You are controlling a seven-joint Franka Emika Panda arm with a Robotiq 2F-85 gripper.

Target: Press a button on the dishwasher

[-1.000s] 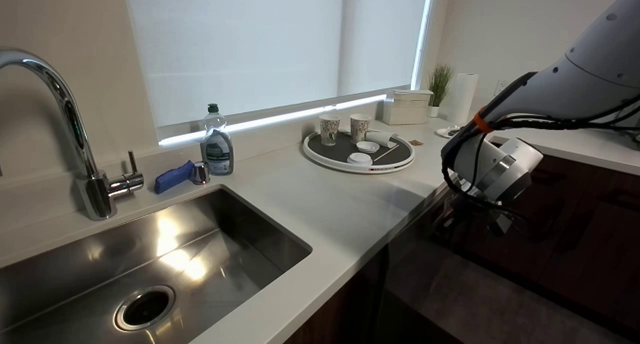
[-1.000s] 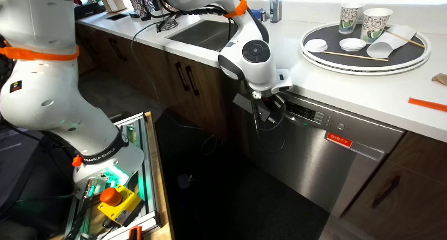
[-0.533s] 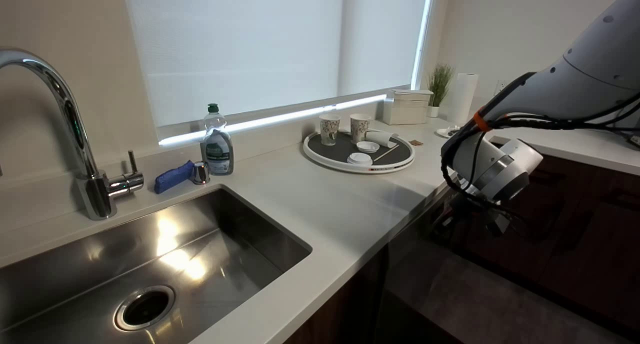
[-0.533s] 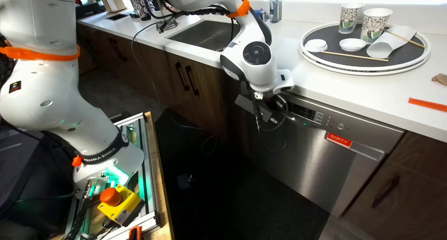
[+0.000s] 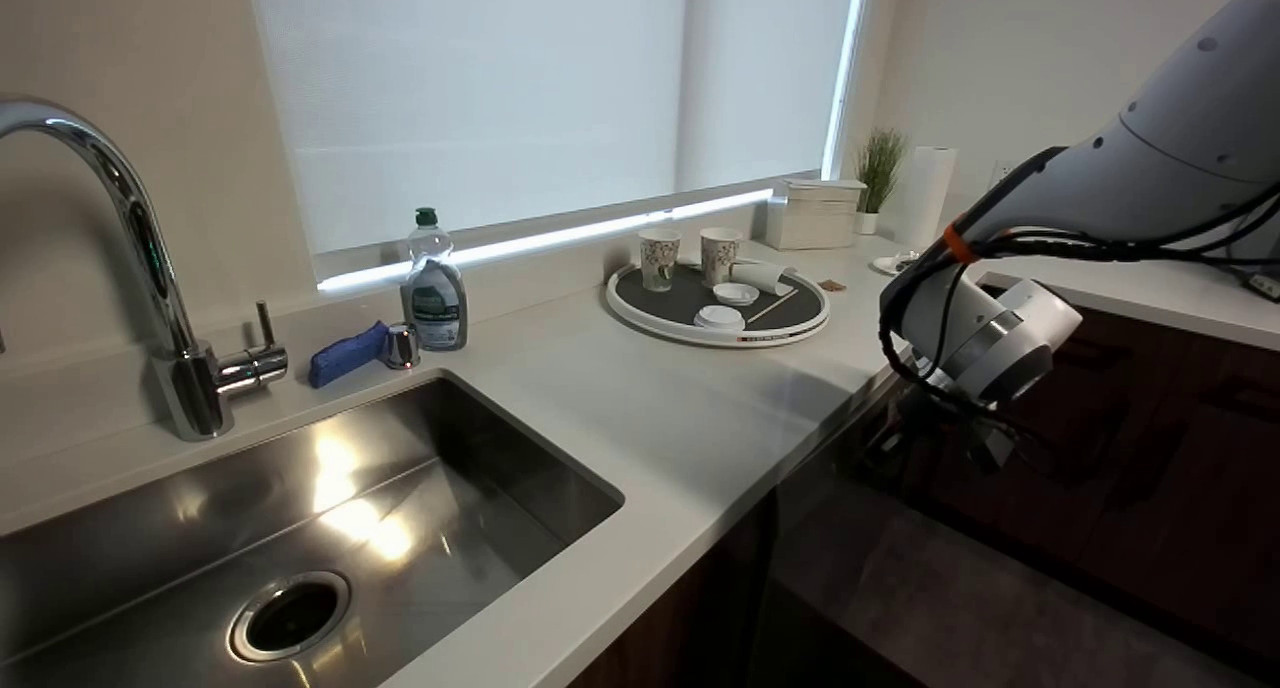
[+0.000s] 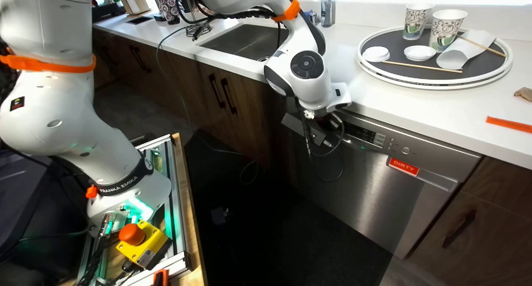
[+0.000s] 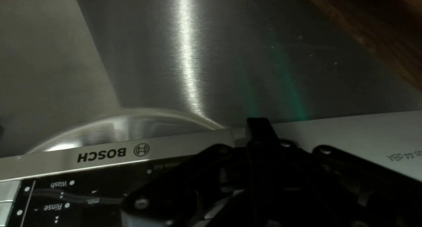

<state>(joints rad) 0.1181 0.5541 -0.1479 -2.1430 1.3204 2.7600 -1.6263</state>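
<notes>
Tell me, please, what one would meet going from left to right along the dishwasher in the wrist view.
Silver buttons cut off by the left edge, Wash label, BOSCH lettering, round logo, gripper fingertips, 44 dBA print.

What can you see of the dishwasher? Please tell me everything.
The dishwasher looks like brushed steel, with a flat, upright door, shut. Along the top runs a control strip with BOSCH lettering, a dark display marked Wash and Rinse, pale keys and a round button; below the lettering is a shiny curved recess. A red DIRTY sign sits on its front. It stands under the white counter, between wooden cabinets. In the wrist view the shut claw hides part of the strip; whether it touches, I can't tell.
</notes>
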